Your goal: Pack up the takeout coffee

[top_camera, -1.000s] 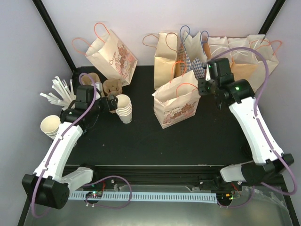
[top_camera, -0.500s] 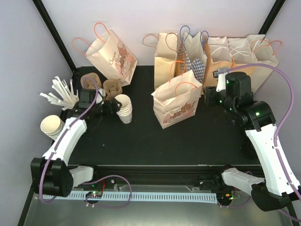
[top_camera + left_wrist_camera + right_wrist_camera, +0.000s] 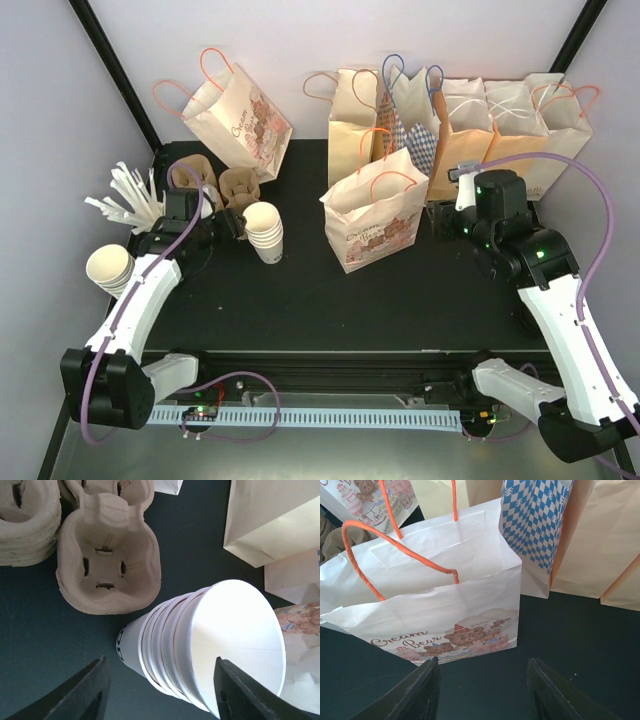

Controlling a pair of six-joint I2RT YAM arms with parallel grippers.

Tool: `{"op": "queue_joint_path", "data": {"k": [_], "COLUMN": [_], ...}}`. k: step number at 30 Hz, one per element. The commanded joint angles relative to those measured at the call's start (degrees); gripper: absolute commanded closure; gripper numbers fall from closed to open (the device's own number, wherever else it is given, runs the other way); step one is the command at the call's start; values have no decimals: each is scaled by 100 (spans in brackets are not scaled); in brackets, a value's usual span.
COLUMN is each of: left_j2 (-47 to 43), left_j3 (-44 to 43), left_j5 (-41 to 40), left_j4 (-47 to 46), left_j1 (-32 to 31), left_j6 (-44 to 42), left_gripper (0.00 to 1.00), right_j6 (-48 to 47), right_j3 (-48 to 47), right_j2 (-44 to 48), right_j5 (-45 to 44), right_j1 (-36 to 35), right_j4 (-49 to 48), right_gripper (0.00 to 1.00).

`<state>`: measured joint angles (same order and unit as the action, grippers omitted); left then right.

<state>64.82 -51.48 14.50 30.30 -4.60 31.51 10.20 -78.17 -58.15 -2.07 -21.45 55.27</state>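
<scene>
Left fingers [image 3: 87,695] flanking the cup stack [image 3: 220,640]

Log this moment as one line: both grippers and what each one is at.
left gripper open, astride cup stack | right gripper open, empty, facing bear bag

A black table [image 3: 330,300] stands against pale lilac walls [image 3: 290,35], with black frame posts [image 3: 115,75] slanting up the back corners, all under soft, even light.
</scene>
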Motion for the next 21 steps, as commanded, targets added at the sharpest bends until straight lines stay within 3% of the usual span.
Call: {"op": "queue_joint_path", "data": {"k": [1, 8, 17, 21], "left_j2": [-66, 211, 589, 639], "left_j3": [-370, -775, -1122, -1153], "left_j5": [-173, -244, -777, -756], "left_j4": [208, 436, 840, 875], "left_j1": [-103, -362, -552, -647], "left_j6": [-87, -267, -461, -470], "left_gripper": [44, 64, 63, 74], "right_j6": [29, 57, 59, 60], "right_j3": [68, 135, 31, -5], "right_j2": [55, 80, 109, 94], "right_j5": [119, 44, -21, -9], "right_j1": [27, 27, 28, 26], "right_j4": [-218, -228, -197, -231], "right_gripper": [49, 49, 49, 49]}}
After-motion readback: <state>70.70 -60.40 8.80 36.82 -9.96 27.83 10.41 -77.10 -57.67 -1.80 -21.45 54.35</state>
